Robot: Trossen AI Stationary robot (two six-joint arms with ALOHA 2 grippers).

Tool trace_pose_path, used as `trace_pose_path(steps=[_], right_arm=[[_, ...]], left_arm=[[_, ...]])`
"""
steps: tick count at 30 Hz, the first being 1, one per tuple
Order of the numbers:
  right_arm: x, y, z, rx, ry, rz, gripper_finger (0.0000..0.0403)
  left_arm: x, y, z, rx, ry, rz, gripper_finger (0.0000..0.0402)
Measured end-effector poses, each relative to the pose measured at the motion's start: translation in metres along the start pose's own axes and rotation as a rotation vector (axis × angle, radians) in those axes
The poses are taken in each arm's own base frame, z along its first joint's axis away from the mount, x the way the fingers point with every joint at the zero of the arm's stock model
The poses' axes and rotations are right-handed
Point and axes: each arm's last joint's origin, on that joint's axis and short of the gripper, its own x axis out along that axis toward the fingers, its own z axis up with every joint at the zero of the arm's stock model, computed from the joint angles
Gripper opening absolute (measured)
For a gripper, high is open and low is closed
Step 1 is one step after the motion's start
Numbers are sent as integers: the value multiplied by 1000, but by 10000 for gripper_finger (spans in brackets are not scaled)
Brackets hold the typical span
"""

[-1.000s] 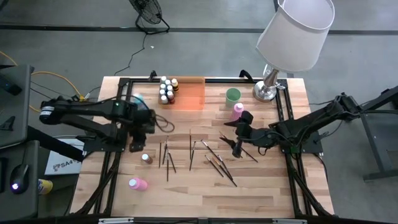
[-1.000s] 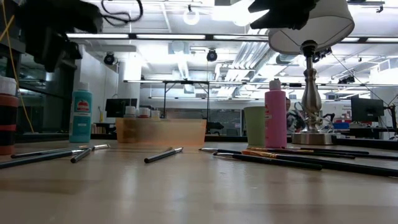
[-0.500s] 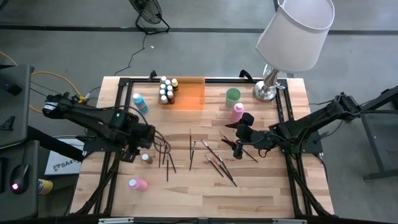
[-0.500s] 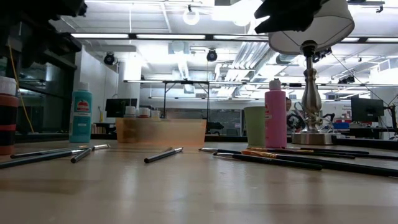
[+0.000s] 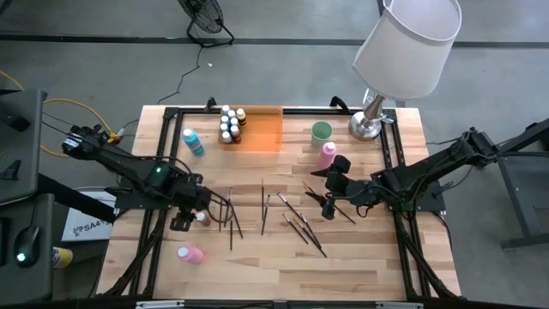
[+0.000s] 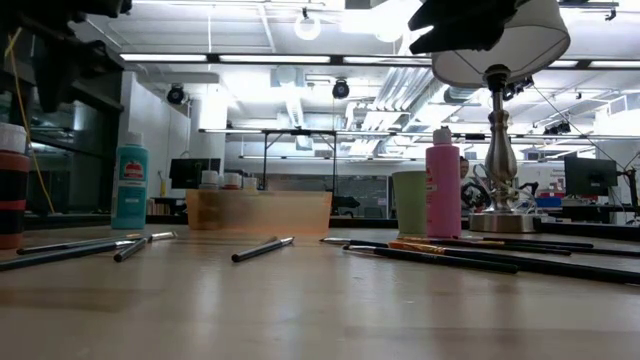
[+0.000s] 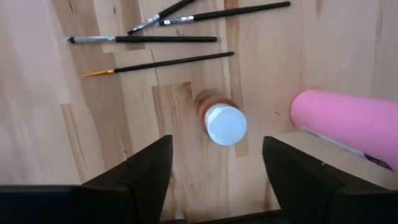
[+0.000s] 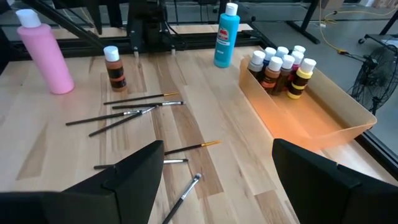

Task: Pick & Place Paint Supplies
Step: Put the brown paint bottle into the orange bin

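The left end effector (image 5: 190, 216) hangs over the left half of the table (image 5: 360, 266), its fingers (image 7: 146, 171) spread wide apart and gripping nothing. Directly below the gap stands a small brown paint bottle (image 7: 221, 118) with a white cap, untouched. A pink bottle (image 7: 348, 124) stands upright just nearer the front edge, and a loose cluster of paintbrushes (image 5: 230, 215) lies scattered to the bottle's right.

The right end effector (image 5: 330, 190) is poised above the table's right half, its fingers (image 8: 127, 171) also wide apart and empty, over more paintbrushes (image 5: 300, 221) strewn below it. Just beyond it stands a tall pink bottle (image 5: 327, 153), with a pale green cup (image 5: 321, 131) behind and a lamp (image 5: 403, 60) at the far right corner.

At the far edge, a translucent orange tray (image 5: 266, 133) holds a group of small bottles (image 5: 231, 125) packed at its left end. A tall blue bottle (image 5: 192, 142) stands on the table just left of the tray.
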Motion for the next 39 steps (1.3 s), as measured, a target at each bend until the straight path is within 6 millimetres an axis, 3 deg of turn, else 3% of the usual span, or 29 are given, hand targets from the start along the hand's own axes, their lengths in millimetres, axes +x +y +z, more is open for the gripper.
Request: trace_pose_path(steps=[9, 25, 30, 39], right_arm=[[0, 0, 0, 1, 0, 1, 293], [0, 0, 0, 2, 0, 2, 293], [0, 0, 0, 2, 0, 2, 293], [0, 0, 0, 5, 0, 2, 293]], left_arm=[[22, -13, -8, 58, -16, 6, 260], [51, -11, -8, 89, -11, 48, 256], [52, -12, -6, 121, -18, 26, 224], [50, -13, -4, 116, -24, 19, 124]])
